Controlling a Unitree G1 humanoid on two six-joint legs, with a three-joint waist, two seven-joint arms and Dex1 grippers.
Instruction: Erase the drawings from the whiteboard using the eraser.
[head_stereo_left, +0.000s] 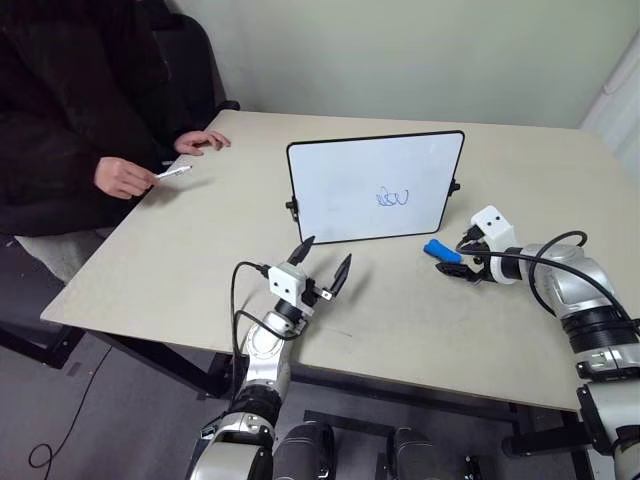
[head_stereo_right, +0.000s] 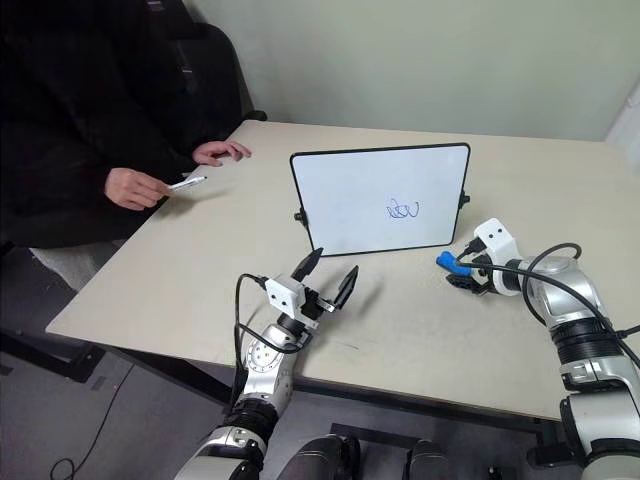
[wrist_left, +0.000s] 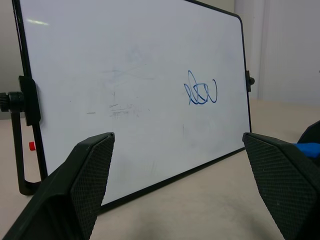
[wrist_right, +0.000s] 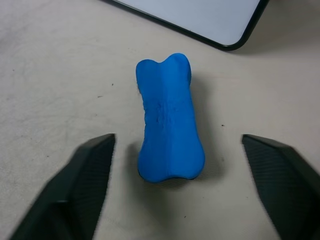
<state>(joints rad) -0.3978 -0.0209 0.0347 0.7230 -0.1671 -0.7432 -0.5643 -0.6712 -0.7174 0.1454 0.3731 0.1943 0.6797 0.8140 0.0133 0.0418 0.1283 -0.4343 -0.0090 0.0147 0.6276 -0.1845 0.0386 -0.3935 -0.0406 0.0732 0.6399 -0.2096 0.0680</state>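
R pincer (wrist_right: 175, 145) wide astride eraser (wrist_right: 169, 125) (untouched), L pincer (head_stereo_left: 322, 262) wide near whiteboard (head_stereo_left: 340, 190).

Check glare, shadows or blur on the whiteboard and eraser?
Left wrist view: faint glare streak at the black-framed white whiteboard's top corner, blue scribble drawings sharp.
Right wrist view: bright blue bone-shaped eraser sharp, soft shadow beside it; near fingers blurred.

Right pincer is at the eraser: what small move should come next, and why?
Probably close the right pincer on the eraser. The eraser lies flat on the table between the open fingers, not yet gripped, and the scribble is still on the whiteboard.
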